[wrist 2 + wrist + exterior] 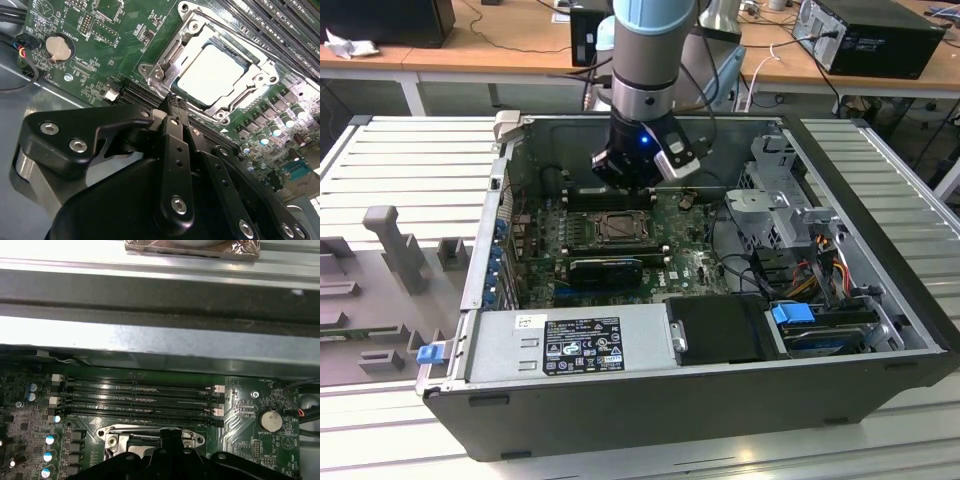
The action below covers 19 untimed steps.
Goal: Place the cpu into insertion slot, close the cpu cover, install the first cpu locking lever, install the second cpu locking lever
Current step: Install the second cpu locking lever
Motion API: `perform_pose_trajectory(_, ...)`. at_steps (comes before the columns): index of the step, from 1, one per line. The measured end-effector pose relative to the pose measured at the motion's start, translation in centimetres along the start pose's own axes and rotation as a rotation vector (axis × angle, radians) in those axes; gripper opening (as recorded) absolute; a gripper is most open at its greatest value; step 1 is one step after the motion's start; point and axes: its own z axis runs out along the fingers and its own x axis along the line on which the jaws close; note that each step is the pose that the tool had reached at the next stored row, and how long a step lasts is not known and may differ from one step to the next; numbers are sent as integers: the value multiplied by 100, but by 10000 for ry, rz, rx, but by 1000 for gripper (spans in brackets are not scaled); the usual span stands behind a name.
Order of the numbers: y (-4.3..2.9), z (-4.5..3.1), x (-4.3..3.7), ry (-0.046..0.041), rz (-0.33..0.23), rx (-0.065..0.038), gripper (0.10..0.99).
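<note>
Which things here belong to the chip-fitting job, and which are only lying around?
Part of the job:
- chip, seated in its socket
- metal cover, down around the chip
- gripper, jaws together beside the socket

Just there:
- coin battery
- memory slots
- power supply
- blue clip

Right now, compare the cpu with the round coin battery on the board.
The cpu is square with a pale flat metal face; the coin battery is round and smaller. The cpu sits in the socket, framed by the silvery cpu cover; the coin battery sits in a dark round holder. Both lie flat on the green motherboard and look metallic.
</note>
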Motion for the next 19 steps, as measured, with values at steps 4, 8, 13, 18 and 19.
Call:
perform_pose_trajectory(4,14,-102,0,0,0,0,106)
perform_pose_trajectory(8,-19,-128,2,1,0,0,106)
perform_pose_trajectory(13,-78,-134,5,0,0,-1,106)
perform_pose_trajectory(18,-163,-144,10,0,0,-3,106)
perform_pose_trajectory(19,-176,-146,11,-1,0,-3,106)
